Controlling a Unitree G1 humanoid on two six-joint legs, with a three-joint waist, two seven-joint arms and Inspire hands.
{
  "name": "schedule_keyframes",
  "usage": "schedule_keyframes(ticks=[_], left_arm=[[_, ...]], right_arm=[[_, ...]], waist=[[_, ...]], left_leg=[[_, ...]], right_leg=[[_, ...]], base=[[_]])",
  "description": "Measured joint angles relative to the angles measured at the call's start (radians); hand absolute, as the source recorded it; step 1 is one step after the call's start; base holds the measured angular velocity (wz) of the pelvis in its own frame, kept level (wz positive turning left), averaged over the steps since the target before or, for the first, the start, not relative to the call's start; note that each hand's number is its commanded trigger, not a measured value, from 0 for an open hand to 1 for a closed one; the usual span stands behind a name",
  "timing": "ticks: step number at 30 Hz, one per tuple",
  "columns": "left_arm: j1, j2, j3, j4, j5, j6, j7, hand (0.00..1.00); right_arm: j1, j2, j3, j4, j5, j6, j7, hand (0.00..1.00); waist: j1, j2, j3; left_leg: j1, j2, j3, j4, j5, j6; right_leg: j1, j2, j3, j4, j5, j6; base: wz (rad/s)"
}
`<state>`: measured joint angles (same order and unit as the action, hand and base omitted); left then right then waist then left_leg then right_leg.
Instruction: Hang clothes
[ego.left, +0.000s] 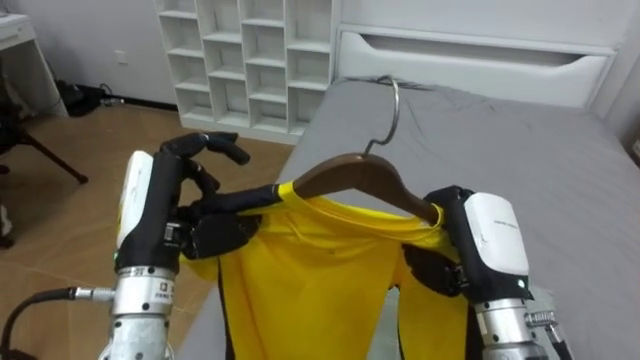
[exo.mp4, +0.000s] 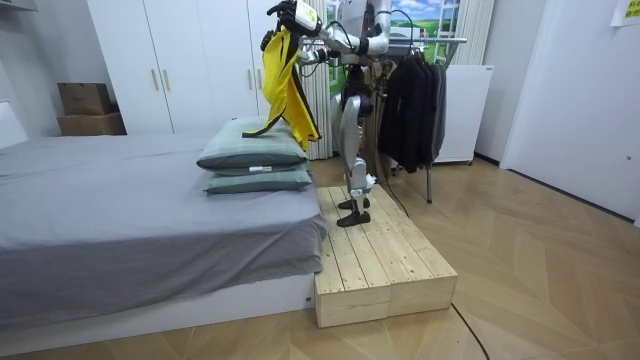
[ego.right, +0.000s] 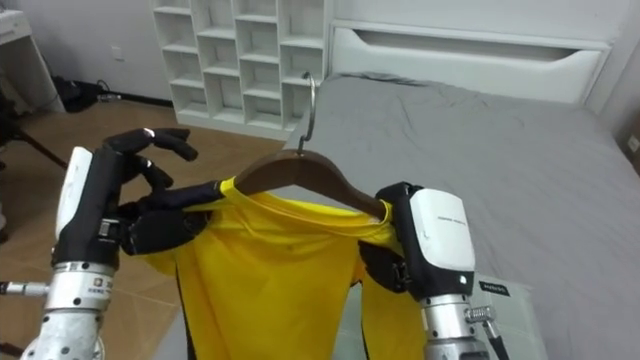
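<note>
Clothing in hand is the yellow shirt, hanging on a wooden hanger before the robot and above the bed. The curled left hand is pinching one shoulder, while the right hand is sitting at the other, its hold impossible to confirm behind the cloth. The step in hand is probably settling the shirt's shoulders on the hanger, which is calling for level hanger ends and a hook kept upright and free.

A grey bed spreads beyond the right hand. White cubby shelves stand beyond the left hand.
</note>
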<state>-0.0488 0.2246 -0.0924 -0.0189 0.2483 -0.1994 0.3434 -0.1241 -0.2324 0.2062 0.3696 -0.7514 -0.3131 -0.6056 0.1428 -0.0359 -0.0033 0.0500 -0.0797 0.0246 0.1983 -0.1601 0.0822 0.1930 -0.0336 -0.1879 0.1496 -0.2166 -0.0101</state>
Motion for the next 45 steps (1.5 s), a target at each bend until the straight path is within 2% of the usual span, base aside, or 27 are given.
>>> schedule_keyframes(ticks=[6,10,15,19,24,32,39,45], left_arm=[[0.036,-0.017,-0.001,0.060,-0.023,0.001,0.000,0.00],[0.049,-0.029,-0.001,0.122,-0.083,0.002,0.001,0.00],[0.061,-0.062,-0.001,0.192,-0.192,0.010,0.052,0.00],[0.061,-0.100,0.046,0.216,-0.308,0.032,0.095,0.00],[0.061,-0.121,0.050,0.242,-0.321,0.036,0.111,0.00],[0.055,-0.138,0.057,0.254,-0.368,0.043,0.114,0.00],[0.055,-0.140,0.070,0.254,-0.376,0.046,0.113,0.00],[0.055,-0.140,0.071,0.254,-0.376,0.046,0.110,0.00]], right_arm=[[0.028,0.000,0.031,-0.004,-0.006,0.046,0.050,1.00],[0.027,0.001,0.048,-0.004,-0.043,0.075,0.074,1.00],[0.028,0.008,0.048,0.007,-0.115,0.079,0.076,1.00],[0.034,0.044,0.044,0.015,-0.115,0.093,0.096,1.00],[0.036,0.050,0.043,0.035,-0.111,0.093,0.115,1.00],[0.036,0.053,0.022,0.057,-0.055,0.108,0.173,1.00],[0.040,0.052,-0.004,0.057,-0.030,0.120,0.194,1.00],[0.042,0.052,-0.004,0.057,-0.026,0.119,0.194,1.00]], waist=[[0.000,0.000,0.0005],[0.003,0.000,0.0008],[0.003,-0.003,0.0019],[0.000,-0.008,0.0050],[-0.001,-0.010,0.0071],[-0.016,0.002,0.0219],[-0.025,0.006,0.0208],[-0.026,0.016,0.0142]], left_leg=[[0.009,0.000,0.004,-0.011,0.000,0.000],[0.013,0.000,0.006,-0.022,0.000,0.000],[0.016,-0.001,0.004,-0.026,0.000,0.000],[0.014,-0.002,0.003,-0.026,0.000,0.000],[0.015,-0.003,0.001,-0.025,0.000,0.000],[-0.007,-0.003,-0.004,-0.009,-0.001,0.000],[-0.013,-0.002,-0.006,0.000,-0.001,0.000],[-0.011,-0.003,-0.006,0.000,0.000,0.000]], right_leg=[[-0.001,0.001,0.023,0.000,0.000,0.000],[-0.002,0.001,0.025,0.000,0.000,0.000],[-0.001,0.000,0.020,-0.001,0.000,0.000],[0.000,-0.001,0.016,-0.002,0.000,0.000],[0.003,-0.002,0.013,-0.003,0.000,0.000],[-0.001,-0.002,-0.008,0.000,0.000,0.000],[-0.003,0.000,-0.009,0.000,0.000,0.000],[-0.002,-0.001,-0.007,0.001,0.000,0.000]], base=[[-0.04],[-0.02],[0.01],[0.00],[0.02],[0.03],[0.00],[0.00]])
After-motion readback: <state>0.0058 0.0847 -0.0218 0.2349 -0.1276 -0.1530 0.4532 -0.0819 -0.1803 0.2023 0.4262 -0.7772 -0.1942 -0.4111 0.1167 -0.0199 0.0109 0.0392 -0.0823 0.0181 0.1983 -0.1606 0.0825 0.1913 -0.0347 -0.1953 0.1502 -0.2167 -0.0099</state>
